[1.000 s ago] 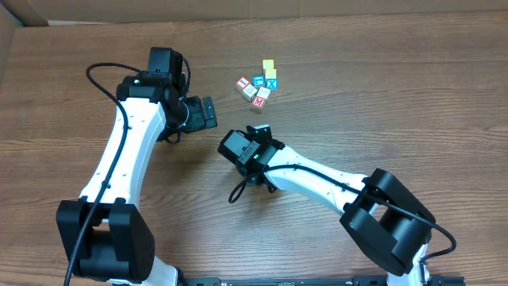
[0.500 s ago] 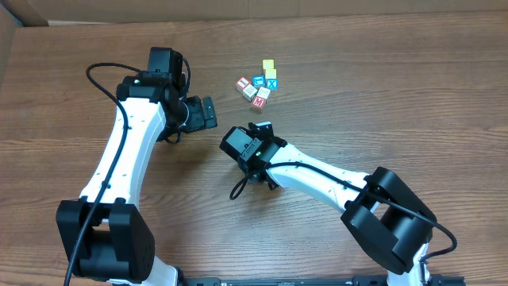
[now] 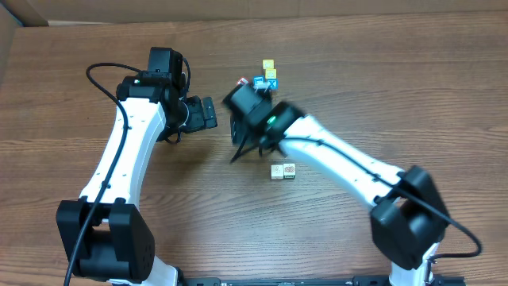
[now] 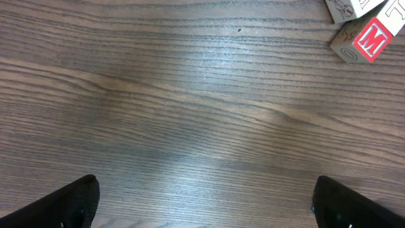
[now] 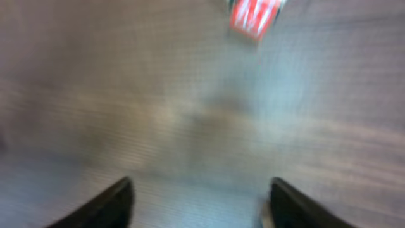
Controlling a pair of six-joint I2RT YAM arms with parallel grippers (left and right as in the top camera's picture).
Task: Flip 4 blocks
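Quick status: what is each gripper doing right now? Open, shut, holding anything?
Left gripper: open, holding nothing.
Right gripper: open, holding nothing, though its wrist view is blurred.

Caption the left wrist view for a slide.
Open left gripper hovering over the wooden table, red M block at upper right.

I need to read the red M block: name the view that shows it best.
The left wrist view: the red M block is sharp, letter legible, top right. The right wrist view gives only a blurred red patch at its top edge. Overhead, the right arm apparently hides it.
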